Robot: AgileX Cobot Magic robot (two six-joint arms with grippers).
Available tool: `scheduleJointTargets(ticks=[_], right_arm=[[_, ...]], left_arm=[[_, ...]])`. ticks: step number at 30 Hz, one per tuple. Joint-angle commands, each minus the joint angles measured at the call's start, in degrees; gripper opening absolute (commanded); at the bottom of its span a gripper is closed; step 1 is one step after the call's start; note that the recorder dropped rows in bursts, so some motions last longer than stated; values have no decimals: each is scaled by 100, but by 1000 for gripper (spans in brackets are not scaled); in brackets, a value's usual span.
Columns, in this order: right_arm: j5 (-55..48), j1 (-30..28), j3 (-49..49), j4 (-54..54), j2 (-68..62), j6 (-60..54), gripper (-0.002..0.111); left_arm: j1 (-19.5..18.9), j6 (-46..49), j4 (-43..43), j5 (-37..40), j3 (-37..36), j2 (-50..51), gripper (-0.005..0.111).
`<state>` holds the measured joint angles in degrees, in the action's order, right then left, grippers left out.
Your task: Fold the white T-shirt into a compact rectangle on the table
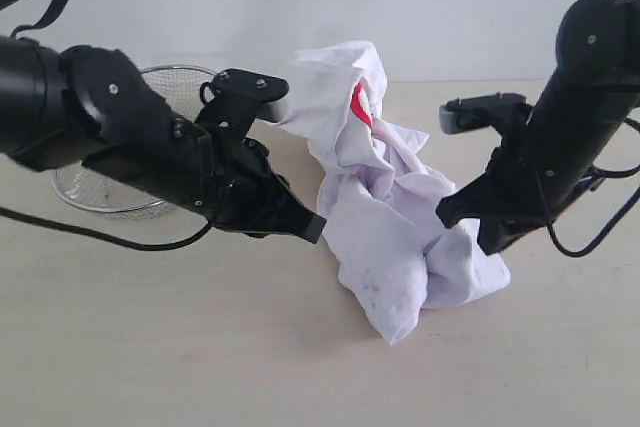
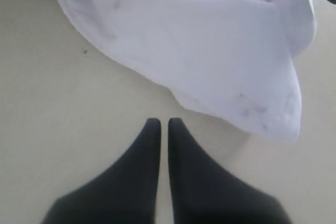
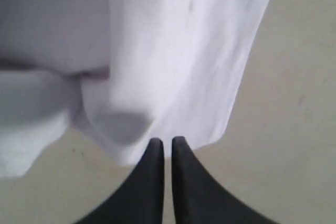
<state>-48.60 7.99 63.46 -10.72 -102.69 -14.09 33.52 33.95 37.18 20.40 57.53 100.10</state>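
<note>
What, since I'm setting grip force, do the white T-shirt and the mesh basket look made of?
White T-shirt: soft matte cloth, probably cotton; it crumples into loose folds. Mesh basket: silvery wire, likely metal; see-through lattice with a faint shine.

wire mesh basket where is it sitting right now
In the exterior view the wire mesh basket sits on the table at the far left, partly hidden behind the left arm, to the left of the crumpled white T-shirt.
</note>
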Motion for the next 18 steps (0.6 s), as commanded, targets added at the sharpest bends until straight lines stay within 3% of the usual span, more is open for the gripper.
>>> scheduleJointTargets(ticks=[1,7,9,12,13,18], right_arm=[[1600,-42,-602,-147,722,-50,0],[1975,-42,-735,-408,770,-105,2],[1965,-42,-735,-723,770,-274,17],[2080,-42,-735,-1069,742,-326,57],[2093,-42,-735,-1100,713,-326,62],[2315,82,-735,-1396,299,-326,60]], left_arm=[[29,1572,1958,-1337,-467,-153,5],[29,3053,3570,-858,-225,137,5],[29,3494,4064,-846,-189,169,5],[29,3554,4188,-808,-189,139,5],[29,3554,4178,-736,-189,139,5],[29,3554,4180,-476,-140,139,5]])
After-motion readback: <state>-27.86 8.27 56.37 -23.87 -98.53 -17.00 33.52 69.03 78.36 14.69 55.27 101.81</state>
